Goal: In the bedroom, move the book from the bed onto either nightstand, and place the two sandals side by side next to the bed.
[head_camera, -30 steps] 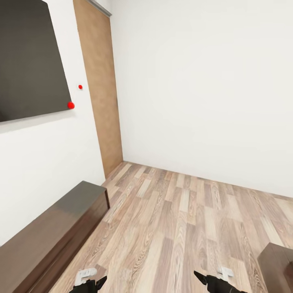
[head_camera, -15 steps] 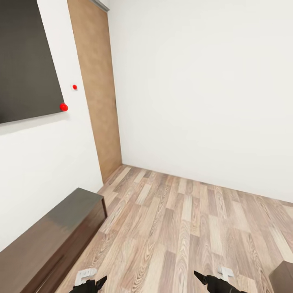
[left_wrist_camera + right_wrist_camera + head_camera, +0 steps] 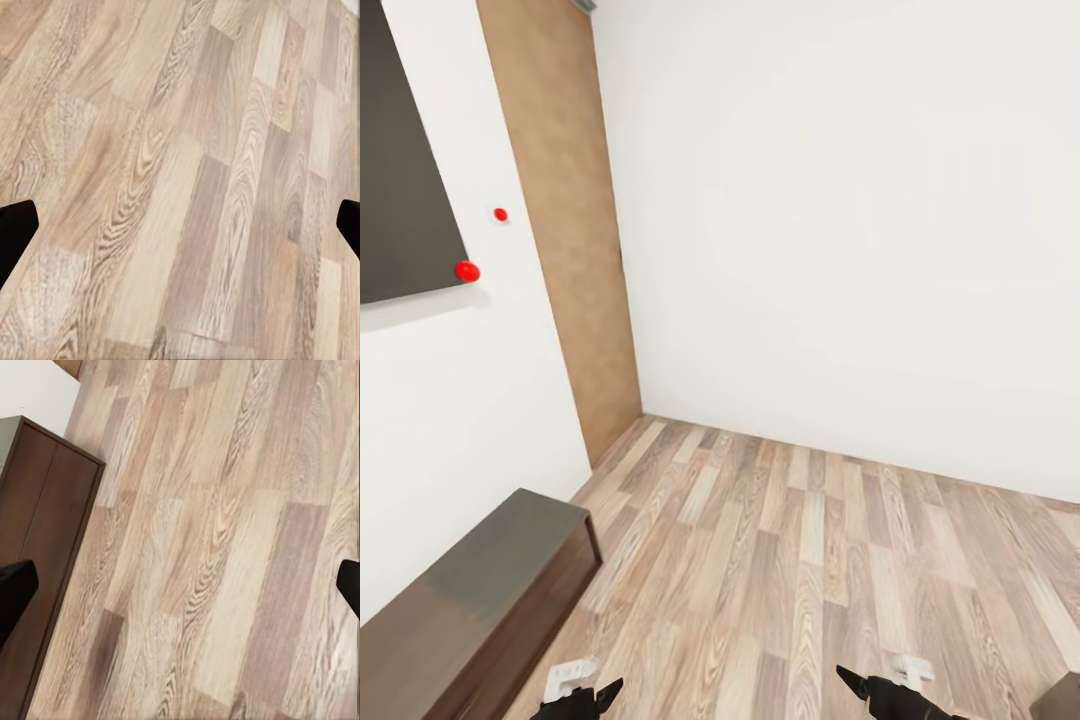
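I face a corner of a white-walled room with a wood-plank floor [image 3: 810,560]. The book, bed, nightstand and sandals are out of view. My left gripper [image 3: 598,696] and right gripper [image 3: 860,688] poke in at the bottom edge of the head view, low over the floor. In the left wrist view the left gripper [image 3: 180,225] is open, its dark fingertips [image 3: 15,232] far apart over bare planks. The right gripper [image 3: 180,585] is open too, with its fingertips [image 3: 13,592] spread and nothing between them.
A long dark low cabinet [image 3: 470,600] runs along the left wall and also appears as a dark cabinet [image 3: 37,532] in the right wrist view. Above it hangs a dark panel [image 3: 400,170]. A tan door [image 3: 565,230] stands in the corner. A dark brown corner [image 3: 1062,702] sits at lower right.
The camera has moved: the panel, door and cabinet have slid left in the picture, and the brown corner at lower right has nearly left it. Both grippers keep the same pose.
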Robot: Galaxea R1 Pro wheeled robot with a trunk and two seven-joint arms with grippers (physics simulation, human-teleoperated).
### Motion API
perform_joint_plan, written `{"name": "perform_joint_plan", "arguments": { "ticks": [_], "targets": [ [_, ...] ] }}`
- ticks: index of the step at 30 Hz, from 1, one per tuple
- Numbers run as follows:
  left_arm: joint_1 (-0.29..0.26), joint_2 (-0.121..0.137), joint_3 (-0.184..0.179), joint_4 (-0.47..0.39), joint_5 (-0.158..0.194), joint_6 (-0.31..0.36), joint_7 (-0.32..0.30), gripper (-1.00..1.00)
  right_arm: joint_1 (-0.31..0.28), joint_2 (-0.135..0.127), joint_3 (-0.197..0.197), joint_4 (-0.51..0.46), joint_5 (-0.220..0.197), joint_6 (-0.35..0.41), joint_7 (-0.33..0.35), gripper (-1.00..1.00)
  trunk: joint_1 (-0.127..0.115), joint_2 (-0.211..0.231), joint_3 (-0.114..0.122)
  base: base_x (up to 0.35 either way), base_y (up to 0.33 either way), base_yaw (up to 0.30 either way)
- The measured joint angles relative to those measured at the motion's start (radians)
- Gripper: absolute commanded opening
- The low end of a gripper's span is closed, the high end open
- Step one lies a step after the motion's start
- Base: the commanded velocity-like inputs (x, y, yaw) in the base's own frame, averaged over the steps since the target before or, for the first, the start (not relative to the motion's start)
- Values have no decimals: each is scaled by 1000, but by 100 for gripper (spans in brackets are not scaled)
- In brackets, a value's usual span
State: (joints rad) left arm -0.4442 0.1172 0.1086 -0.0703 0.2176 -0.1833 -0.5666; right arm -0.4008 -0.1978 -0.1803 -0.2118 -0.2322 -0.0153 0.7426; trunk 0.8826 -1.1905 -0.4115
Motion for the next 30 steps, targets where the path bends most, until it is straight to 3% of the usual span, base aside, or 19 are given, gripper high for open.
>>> {"name": "perform_joint_plan", "arguments": {
  "ticks": [17, 30],
  "targets": [
    [0, 0, 0, 0, 0, 0, 0, 100, 0, 0, 0, 0, 0, 0, 0, 100, 0, 0, 0, 331, 0, -210],
    [0, -1, -1, 0, 0, 0, 0, 100, 0, 0, 0, 0, 0, 0, 1, 100, 0, 0, 0, 322, 0, -51]
  ]
}}
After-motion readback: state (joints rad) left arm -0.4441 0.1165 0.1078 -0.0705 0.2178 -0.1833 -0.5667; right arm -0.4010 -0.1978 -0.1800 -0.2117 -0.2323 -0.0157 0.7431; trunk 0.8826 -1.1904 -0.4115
